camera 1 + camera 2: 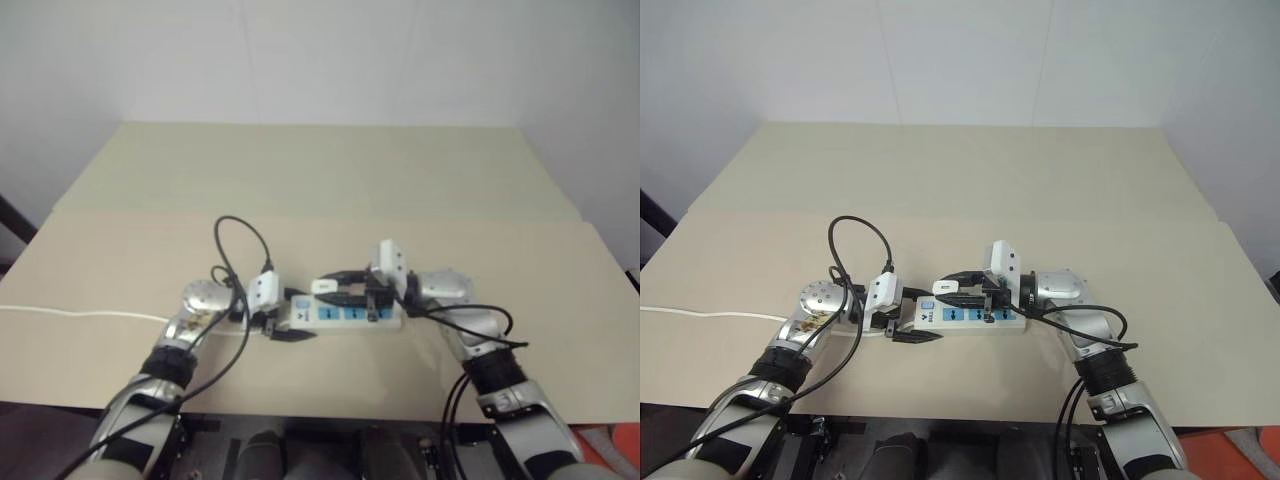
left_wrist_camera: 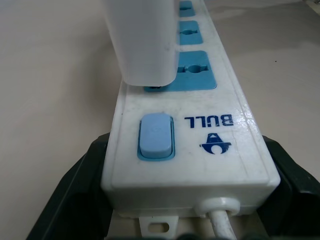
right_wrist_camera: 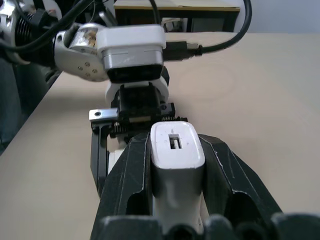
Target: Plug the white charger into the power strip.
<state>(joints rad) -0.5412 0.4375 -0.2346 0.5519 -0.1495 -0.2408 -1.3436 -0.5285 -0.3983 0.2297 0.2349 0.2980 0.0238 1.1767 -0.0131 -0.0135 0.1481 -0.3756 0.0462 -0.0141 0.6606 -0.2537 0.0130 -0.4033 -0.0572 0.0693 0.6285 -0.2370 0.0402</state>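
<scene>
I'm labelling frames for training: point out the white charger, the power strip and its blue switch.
white charger point(image 3: 176, 150): right wrist view, top face.
power strip point(image 2: 235, 145): left wrist view, white casing.
blue switch point(image 2: 156, 135): left wrist view, rocker middle.

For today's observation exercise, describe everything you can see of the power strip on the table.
The power strip is a long, slim, glossy white plastic bar lying flat on the beige table. It has a light-blue rocker switch, blue "BULL" lettering with a logo, and blue socket faces in a row. A thin white cord leaves its switch end. The left gripper clamps that end; the white charger, held by the right gripper, hovers above the nearest socket.
</scene>
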